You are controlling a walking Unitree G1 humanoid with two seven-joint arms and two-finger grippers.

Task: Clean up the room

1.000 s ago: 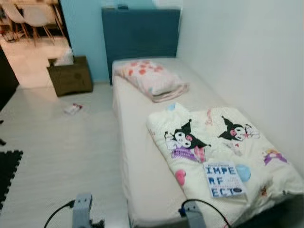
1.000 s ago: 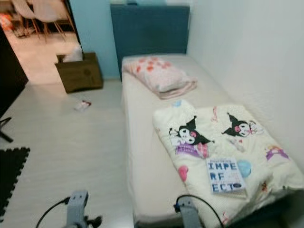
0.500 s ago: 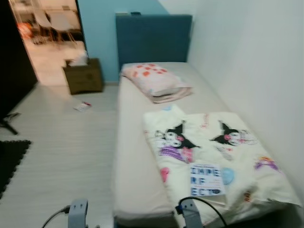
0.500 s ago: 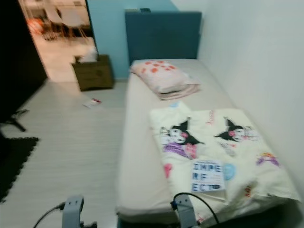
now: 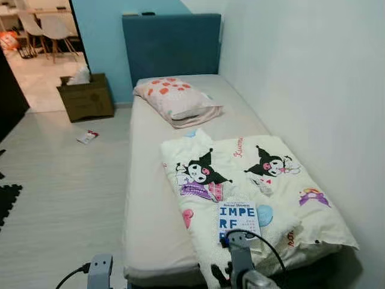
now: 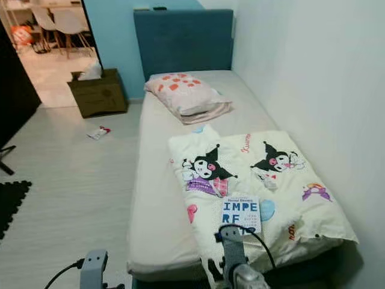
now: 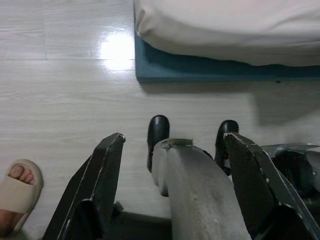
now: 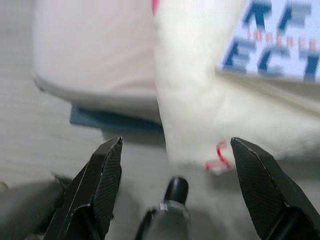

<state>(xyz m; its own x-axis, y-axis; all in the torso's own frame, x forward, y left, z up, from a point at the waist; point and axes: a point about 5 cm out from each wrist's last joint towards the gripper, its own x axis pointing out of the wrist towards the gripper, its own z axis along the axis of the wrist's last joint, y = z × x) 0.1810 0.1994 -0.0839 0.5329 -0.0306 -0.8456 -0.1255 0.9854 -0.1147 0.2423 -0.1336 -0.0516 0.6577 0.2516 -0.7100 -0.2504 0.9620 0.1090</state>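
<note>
A blue-and-white book [image 5: 239, 218] lies on a cream cartoon blanket [image 5: 240, 174] near the foot of the bed [image 5: 150, 211]. At the head rests a pillow with red spots [image 5: 174, 99]. A small white and red wrapper [image 5: 88, 136] lies on the floor left of the bed. My right arm [image 5: 236, 259] rises at the bed's foot, just below the book. The right gripper [image 8: 176, 142] is open above the blanket's hanging edge [image 8: 200, 105], with the book [image 8: 280, 45] beyond it. The left gripper [image 7: 173, 137] is open over the floor and holds nothing.
A brown cardboard box [image 5: 86, 99] with white paper stands by the blue wall, beside a doorway to a room with chairs [image 5: 42, 27]. A black foam mat [image 5: 5, 201] lies at the far left. A person's sandalled foot [image 7: 17, 192] stands close to my legs. The white wall borders the bed's right.
The camera has swung and steadied; the bed and its things lie as before. My right arm has come up, so its wrist now covers the book's lower edge.
</note>
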